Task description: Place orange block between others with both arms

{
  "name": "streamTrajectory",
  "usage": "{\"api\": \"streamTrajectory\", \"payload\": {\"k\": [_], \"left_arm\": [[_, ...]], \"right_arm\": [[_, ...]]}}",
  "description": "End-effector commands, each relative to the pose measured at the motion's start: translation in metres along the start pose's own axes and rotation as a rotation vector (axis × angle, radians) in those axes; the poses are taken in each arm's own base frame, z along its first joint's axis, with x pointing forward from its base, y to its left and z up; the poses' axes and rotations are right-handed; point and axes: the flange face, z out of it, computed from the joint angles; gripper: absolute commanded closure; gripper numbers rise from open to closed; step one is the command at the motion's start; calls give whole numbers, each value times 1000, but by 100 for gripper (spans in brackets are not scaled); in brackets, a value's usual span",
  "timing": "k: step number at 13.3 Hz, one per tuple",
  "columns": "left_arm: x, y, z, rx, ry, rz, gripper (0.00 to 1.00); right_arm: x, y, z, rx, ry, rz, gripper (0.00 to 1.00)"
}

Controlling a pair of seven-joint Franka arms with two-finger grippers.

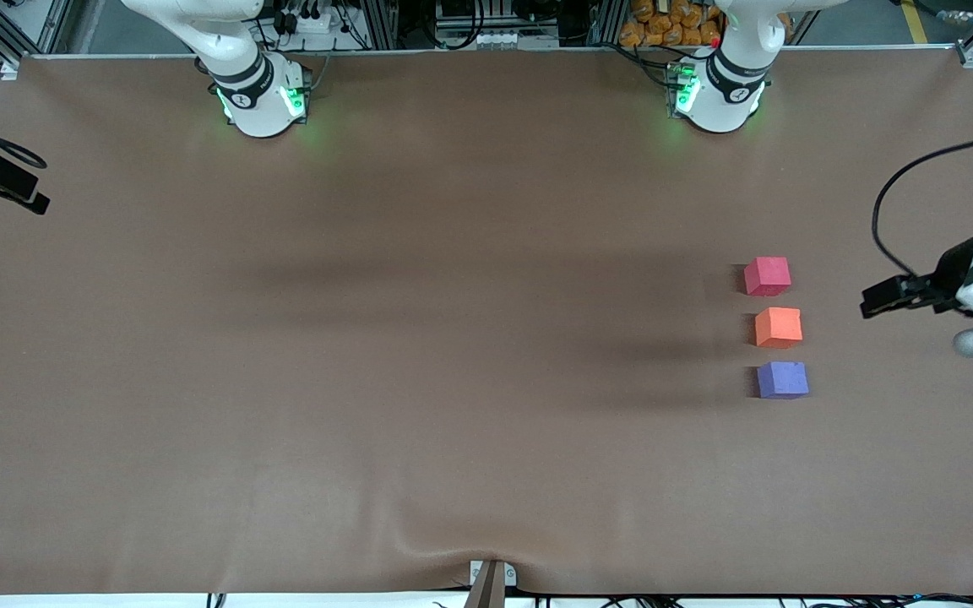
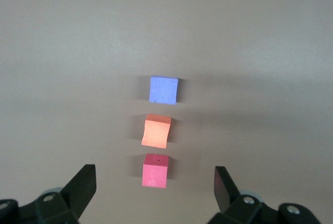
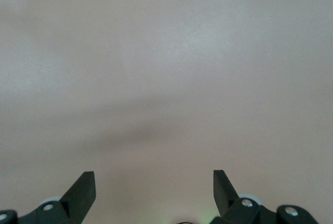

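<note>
The orange block (image 1: 778, 327) sits on the brown table (image 1: 368, 338) between the red-pink cube (image 1: 767, 276) and the purple-blue cube (image 1: 782, 380), in a short row with narrow gaps, toward the left arm's end, with bare cloth all around. The left gripper (image 2: 155, 182) hangs spread and empty above that end's edge, beside the row. The right gripper (image 3: 154, 185), also spread and empty, hangs over bare cloth at the right arm's end.

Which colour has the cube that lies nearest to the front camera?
The purple-blue cube is purple-blue; the left wrist view shows it best.
</note>
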Motion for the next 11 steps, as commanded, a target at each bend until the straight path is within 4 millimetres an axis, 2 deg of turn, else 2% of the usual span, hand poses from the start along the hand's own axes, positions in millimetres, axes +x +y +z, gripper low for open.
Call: {"api": "streamTrajectory", "payload": {"k": [1, 2, 4, 5, 9, 11], "left_arm": [[-28, 1, -45, -13, 22, -8, 0], [-41, 0, -62, -11, 21, -3, 0], [-62, 9, -85, -9, 17, 1, 0], [-68, 17, -88, -8, 9, 15, 0], [-89, 21, -111, -30, 20, 33, 0], [-94, 27, -115, -42, 24, 42, 0]], "right_arm": [[-1, 1, -5, -6, 0, 6, 0], [-1, 1, -5, -6, -1, 6, 0], [-1, 2, -6, -7, 2, 5, 0], [-1, 1, -5, -6, 0, 4, 0], [-1, 0, -4, -6, -1, 3, 0], [-1, 1, -5, -6, 0, 4, 0]]}}
